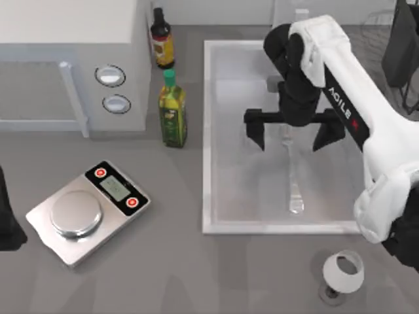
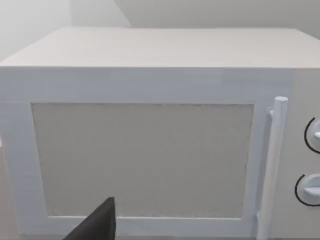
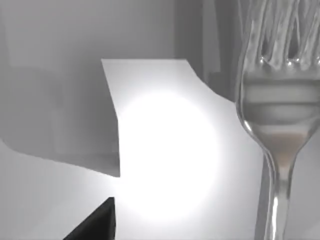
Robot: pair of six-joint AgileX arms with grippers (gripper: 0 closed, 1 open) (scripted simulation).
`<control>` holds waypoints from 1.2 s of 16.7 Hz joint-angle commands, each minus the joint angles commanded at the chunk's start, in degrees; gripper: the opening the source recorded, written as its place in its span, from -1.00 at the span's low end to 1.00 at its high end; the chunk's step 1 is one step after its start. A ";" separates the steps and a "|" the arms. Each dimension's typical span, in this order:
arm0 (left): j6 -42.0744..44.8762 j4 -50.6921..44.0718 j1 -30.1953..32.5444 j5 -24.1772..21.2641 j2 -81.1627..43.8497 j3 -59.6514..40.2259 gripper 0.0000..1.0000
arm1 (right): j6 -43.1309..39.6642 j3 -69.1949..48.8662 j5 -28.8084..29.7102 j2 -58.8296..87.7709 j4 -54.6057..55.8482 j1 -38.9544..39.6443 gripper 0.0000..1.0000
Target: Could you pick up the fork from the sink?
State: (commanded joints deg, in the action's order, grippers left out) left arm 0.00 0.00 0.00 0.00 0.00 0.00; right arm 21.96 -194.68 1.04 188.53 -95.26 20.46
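A shiny silver fork lies lengthwise on the floor of the sink, its rounded handle end toward the front rim. My right gripper hangs low over the fork and is open, with one dark finger on either side of its head and clear of it. The right wrist view shows the fork close up, tines and neck, on the pale basin floor, with one dark fingertip at the edge. My left gripper stays parked at the table's left edge, facing the microwave, open.
A white microwave fills the back left. A green oil bottle and a dark sauce bottle stand between it and the sink. A steel kitchen scale sits front left, and a white cup in front of the sink.
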 joint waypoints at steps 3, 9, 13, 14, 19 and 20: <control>0.00 0.00 0.00 0.00 0.00 0.00 1.00 | -0.06 -8.32 0.12 6.91 -1.75 -0.02 1.00; 0.00 0.00 0.00 0.00 0.00 0.00 1.00 | -0.10 -11.15 0.16 9.63 -2.42 -0.03 1.00; 0.00 0.00 0.00 0.00 0.00 0.00 1.00 | -0.10 -11.15 0.16 9.63 -2.42 -0.03 0.55; 0.00 0.00 0.00 0.00 0.00 0.00 1.00 | -0.10 -11.15 0.16 9.63 -2.42 -0.03 0.40; 0.00 0.00 0.00 0.00 0.00 0.00 1.00 | -0.10 -11.15 0.16 9.63 -2.42 -0.03 -0.36; 0.00 0.00 0.00 0.00 0.00 0.00 1.00 | -0.10 -11.15 0.16 9.63 -2.42 -0.03 -0.51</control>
State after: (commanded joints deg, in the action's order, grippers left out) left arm 0.00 0.00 0.00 0.00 0.00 0.00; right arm 21.86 -205.83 1.20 198.16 -97.68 20.43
